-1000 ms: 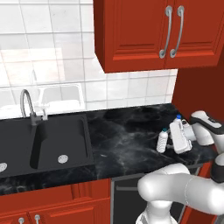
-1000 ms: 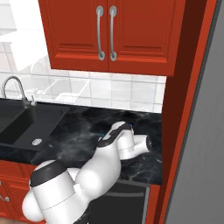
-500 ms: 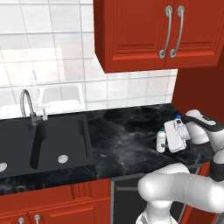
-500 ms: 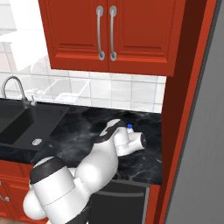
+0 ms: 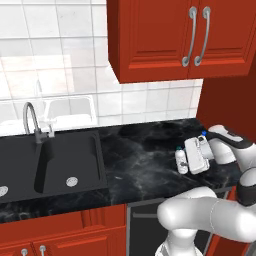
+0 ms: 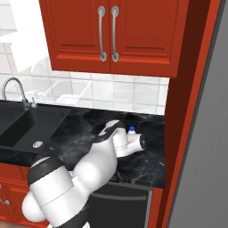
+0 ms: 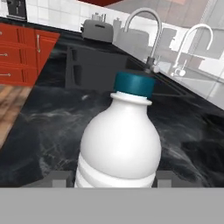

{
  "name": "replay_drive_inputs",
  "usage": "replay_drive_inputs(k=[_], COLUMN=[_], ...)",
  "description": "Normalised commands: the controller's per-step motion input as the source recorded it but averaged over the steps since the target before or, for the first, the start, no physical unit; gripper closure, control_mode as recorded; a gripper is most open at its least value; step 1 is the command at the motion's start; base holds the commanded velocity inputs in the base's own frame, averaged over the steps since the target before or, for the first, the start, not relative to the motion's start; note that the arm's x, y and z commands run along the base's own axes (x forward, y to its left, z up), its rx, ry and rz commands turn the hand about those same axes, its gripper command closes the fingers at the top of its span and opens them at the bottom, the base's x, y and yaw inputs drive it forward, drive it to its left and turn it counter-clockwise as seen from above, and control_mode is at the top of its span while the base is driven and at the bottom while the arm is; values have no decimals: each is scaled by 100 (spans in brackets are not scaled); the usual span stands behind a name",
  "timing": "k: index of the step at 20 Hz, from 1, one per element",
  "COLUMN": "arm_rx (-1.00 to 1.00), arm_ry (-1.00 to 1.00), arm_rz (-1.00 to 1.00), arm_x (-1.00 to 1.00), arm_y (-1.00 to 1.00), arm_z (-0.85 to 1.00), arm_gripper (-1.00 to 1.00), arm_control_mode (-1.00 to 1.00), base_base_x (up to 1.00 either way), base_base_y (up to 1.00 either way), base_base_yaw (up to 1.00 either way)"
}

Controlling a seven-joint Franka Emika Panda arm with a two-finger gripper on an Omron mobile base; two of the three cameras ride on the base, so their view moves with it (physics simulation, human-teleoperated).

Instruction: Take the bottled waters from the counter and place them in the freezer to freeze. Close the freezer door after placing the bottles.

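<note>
Two bottles (image 5: 181,161): we see them upright on the counter (image 5: 145,165), right end.
Tool (image 7: 114,177): we find it now narrowed around the near bottle (image 7: 120,144); earlier wide.

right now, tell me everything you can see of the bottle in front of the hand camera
The bottle looks whitish and ribbed low on its body, with rounded shoulders, a short neck and a dark blue cap. It stands upright on the black veined counter, near the end far from the sink. The gripper straddles its lower body, a finger tip close on each side.
</note>
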Motion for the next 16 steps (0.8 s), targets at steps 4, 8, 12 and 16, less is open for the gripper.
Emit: replay_drive_inputs(k=[4, 8, 12, 16], arm_rx=[0, 3, 13, 22], arm_ry=[-14, -26, -22, -23], arm_rz=[-1, -12, -27, -40], arm_x=[-35, -71, -72, -92], arm_y=[0, 0, 8, 29], arm_z=[27, 75, 79, 73], arm_gripper=[100, 100, 100, 100], arm_control_mode=[-100, -100, -100, -100], base_base_x=[0, 0, 0, 0], base_base_y=[0, 0, 0, 0], base_base_yaw=[0, 0, 0, 0])
